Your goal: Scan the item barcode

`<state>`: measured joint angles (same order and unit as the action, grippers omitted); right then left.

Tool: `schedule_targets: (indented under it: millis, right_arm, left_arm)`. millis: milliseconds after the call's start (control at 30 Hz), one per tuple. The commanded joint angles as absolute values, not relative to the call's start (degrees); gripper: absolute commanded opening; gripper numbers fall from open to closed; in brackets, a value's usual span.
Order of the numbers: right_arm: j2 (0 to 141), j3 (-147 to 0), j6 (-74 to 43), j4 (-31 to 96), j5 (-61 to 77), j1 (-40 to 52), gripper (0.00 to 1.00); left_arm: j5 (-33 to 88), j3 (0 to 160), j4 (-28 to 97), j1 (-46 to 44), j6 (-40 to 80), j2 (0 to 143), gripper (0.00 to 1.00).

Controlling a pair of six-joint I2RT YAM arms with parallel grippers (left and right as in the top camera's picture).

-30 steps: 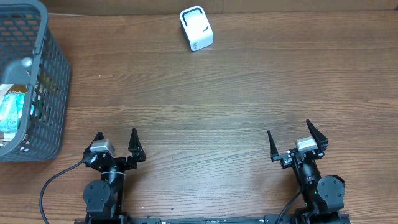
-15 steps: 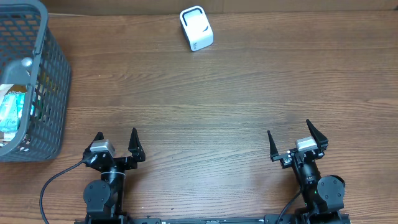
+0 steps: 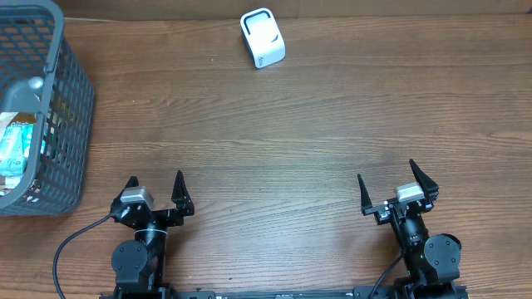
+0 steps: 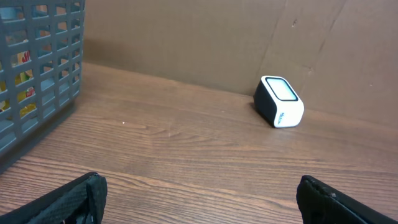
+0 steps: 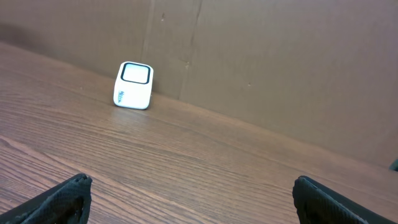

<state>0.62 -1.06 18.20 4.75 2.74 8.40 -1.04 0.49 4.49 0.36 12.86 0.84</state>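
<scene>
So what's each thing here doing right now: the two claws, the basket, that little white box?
Left gripper: open, holding nothing.
Right gripper: open, holding nothing.
Basket: upright at the left, untouched.
Packaged items: lying inside the basket, none taken out.
Scanner: standing alone at the far side, nothing held in front of it.

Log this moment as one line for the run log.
left claw: open, empty | right claw: open, empty | scanner: far edge, untouched | items: in basket
</scene>
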Motion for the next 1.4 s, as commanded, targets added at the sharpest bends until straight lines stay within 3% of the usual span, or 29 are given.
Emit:
schedule_targets:
  millis: [0, 400, 833, 1100, 1367]
  right_arm:
    - [0.16, -0.45, 17.98, 4.62, 2.63, 8.62, 1.00]
    - [0.16, -0.45, 18.00, 4.62, 2.66, 8.62, 1.00]
    - [0.16, -0.45, 18.00, 4.62, 2.66, 8.62, 1.00]
    - [0.16, -0.45, 18.00, 4.64, 2.63, 8.62, 1.00]
    - [0.16, -0.45, 18.00, 4.62, 2.66, 8.62, 1.00]
  left_arm:
    - [-0.47, 0.27, 4.38, -0.12, 11.35, 0.32, 0.99]
    - [-8.97, 0.27, -2.52, -0.01, 10.26, 0.32, 1.00]
    - [-9.37, 3.49, -47.09, -0.01, 10.11, 0.32, 1.00]
    - [-7.25, 23.07, -42.17, -0.01, 0.73, 2.61, 1.00]
    - [-5.82, 46.33, -39.00, -0.01, -5.63, 15.55, 1.00]
